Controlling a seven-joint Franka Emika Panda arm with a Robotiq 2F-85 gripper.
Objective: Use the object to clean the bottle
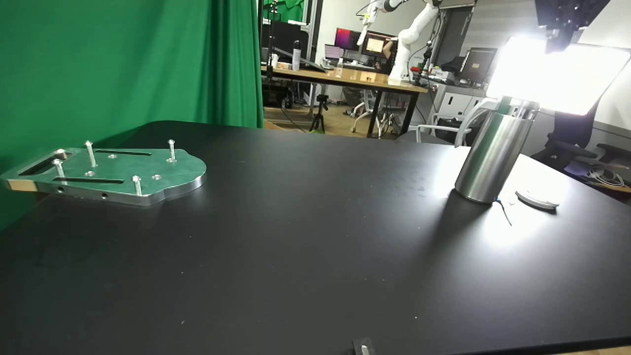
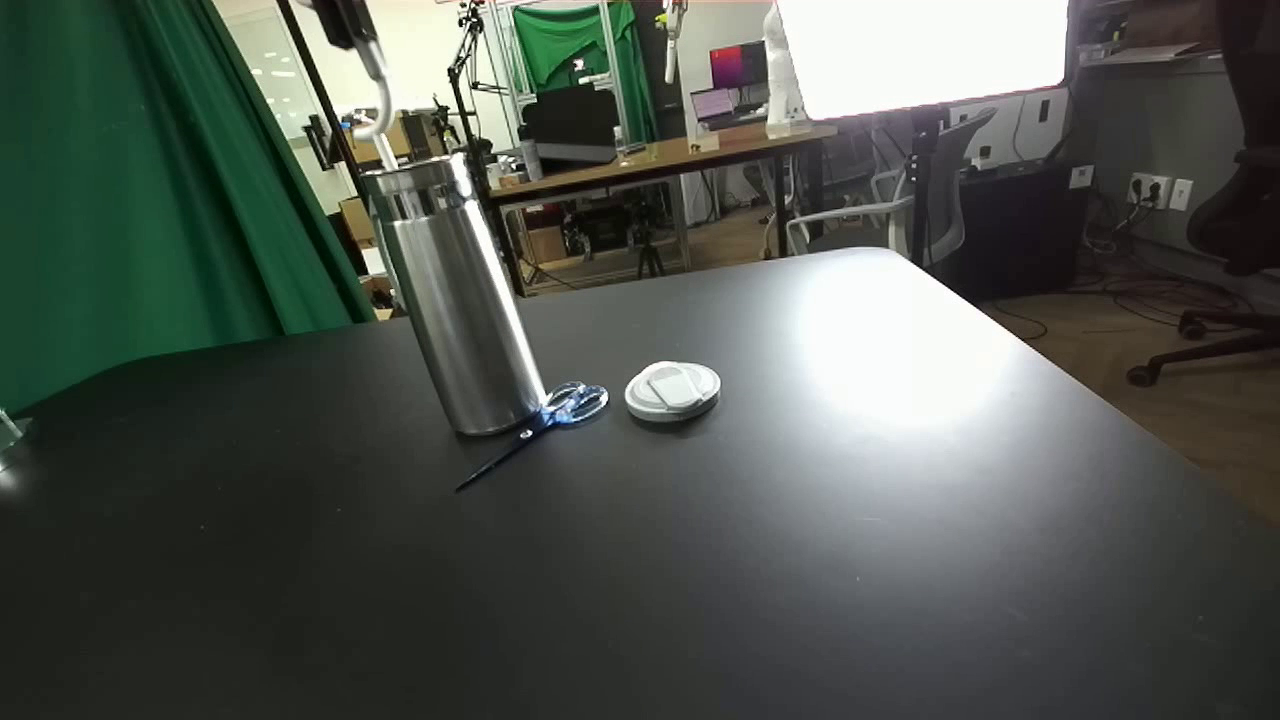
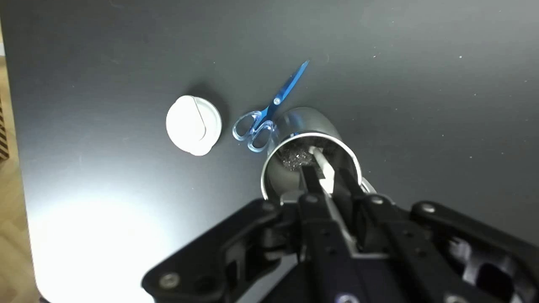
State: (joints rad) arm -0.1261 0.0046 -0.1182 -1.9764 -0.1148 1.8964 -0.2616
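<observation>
Gripper (image 3: 330, 179) sits above the bottle mouth, fingers pinched on a white tool (image 2: 384, 100): thin bent shaft, upper part in the grip, lower part down inside the bottle (image 2: 462, 310). Working end not clear in the wrist view, so brush or sponge unknown. My guess: inside-cleaning step, tool in place. Wall contact, can't tell. Bright specks (image 3: 297, 159) inside near the shaft; water or suds, unclear.

Bottle stands mouth up on the desk (image 2: 700, 560), nothing seen bracing it. Handling, judged: brushed metal, stiff, hard to crush, smooth so likely slippery, worse if wet. Probably moderate weight, tall over a small base, so hard sideways pushing could slide or tip it. To move it, take what looks like a side handle (image 3: 369, 186), otherwise around the middle of the body. Tool likely light, fairly stiff; best held high on the shaft, straight up-and-down strokes, risk of twisting at the bend.

Scissors (image 2: 530, 430) at the bottle's foot, touching or just beside, can't tell. White lid (image 2: 672, 392) near, beyond the scissor handles, apart from the bottle. Well apart, by the green curtain (image 1: 123, 64): flat metal plate (image 1: 128, 170) with pegs (image 1: 90, 155).
</observation>
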